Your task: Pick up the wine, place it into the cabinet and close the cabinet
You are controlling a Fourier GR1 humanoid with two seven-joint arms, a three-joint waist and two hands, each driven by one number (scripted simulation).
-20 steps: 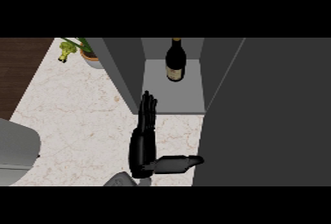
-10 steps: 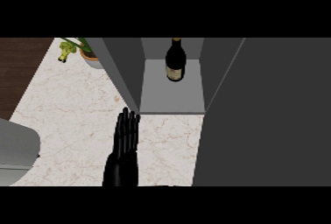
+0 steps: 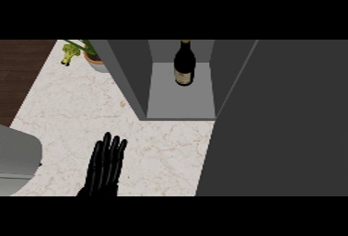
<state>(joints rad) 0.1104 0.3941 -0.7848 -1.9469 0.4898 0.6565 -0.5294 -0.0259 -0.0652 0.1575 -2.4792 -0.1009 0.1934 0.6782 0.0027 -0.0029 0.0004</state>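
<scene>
Left hand (image 3: 103,168), fingers straight, holds nothing; wine (image 3: 183,63) stands upright inside the cabinet (image 3: 136,78), ahead and right; door (image 3: 279,124) open.

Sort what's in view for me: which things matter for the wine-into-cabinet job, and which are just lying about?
Belongs to the job:
- wine bottle, standing inside the cabinet
- cabinet, open
- cabinet door, swung out at the right
- left hand, open, fingers straight, over the counter

Lying about:
- potted plant at the back left
- grey object at the left edge
</scene>
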